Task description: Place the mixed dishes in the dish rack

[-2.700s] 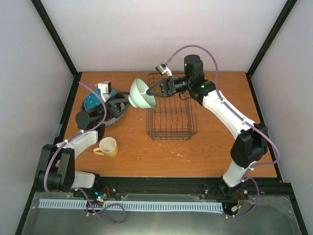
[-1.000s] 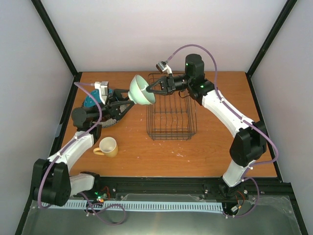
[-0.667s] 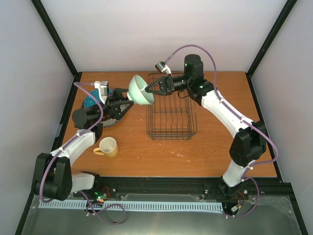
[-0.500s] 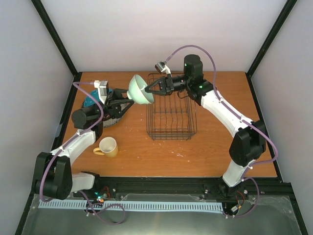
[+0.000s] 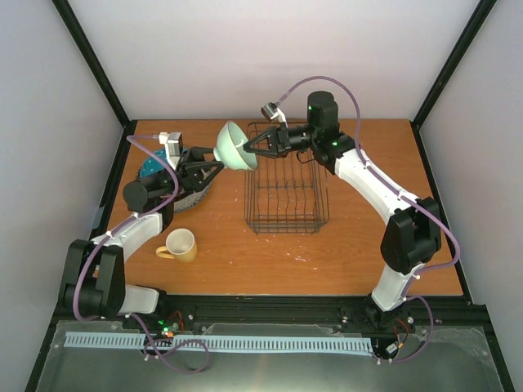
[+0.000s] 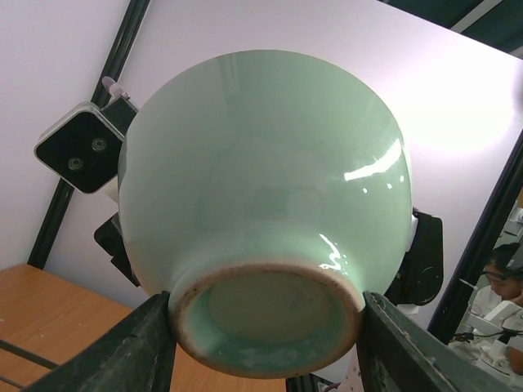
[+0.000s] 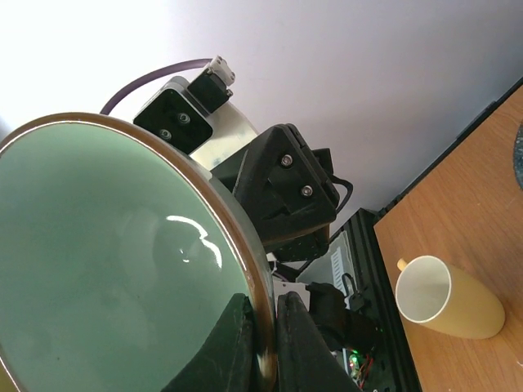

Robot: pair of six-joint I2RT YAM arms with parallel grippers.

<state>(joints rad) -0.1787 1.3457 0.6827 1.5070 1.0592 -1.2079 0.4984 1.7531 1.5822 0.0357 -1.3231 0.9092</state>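
Wooden bench (image 5: pixel 245 261) carries everything, and none of the dishes sits in the rack (image 5: pixel 288 222) yet. It lies below and just to the side of the right jaws, showing only bare slot wires.

Behind the left jaws, under that arm, is the plate stack. A blue plate (image 5: pixel 149 170) and a grey speckled one (image 5: pixel 193 196) peek out; a pink-red one I cannot make out.

The bowl (image 5: pixel 231 144) hangs in the air between the two sets of jaws, tipped on its side, just beside the rack's far corner. The right jaws pinch its rim, one finger inside and one outside. The left jaws sit to either side of its foot; whether they press on it I cannot tell.

The mug (image 5: pixel 181 244) stands well apart from both jaws, back toward the left arm's base.

So all five pieces are left, the bowl likely first. One set of jaws must let go before it can travel, and the rack's rim and upright wires are close. The left arm also covers the plates.
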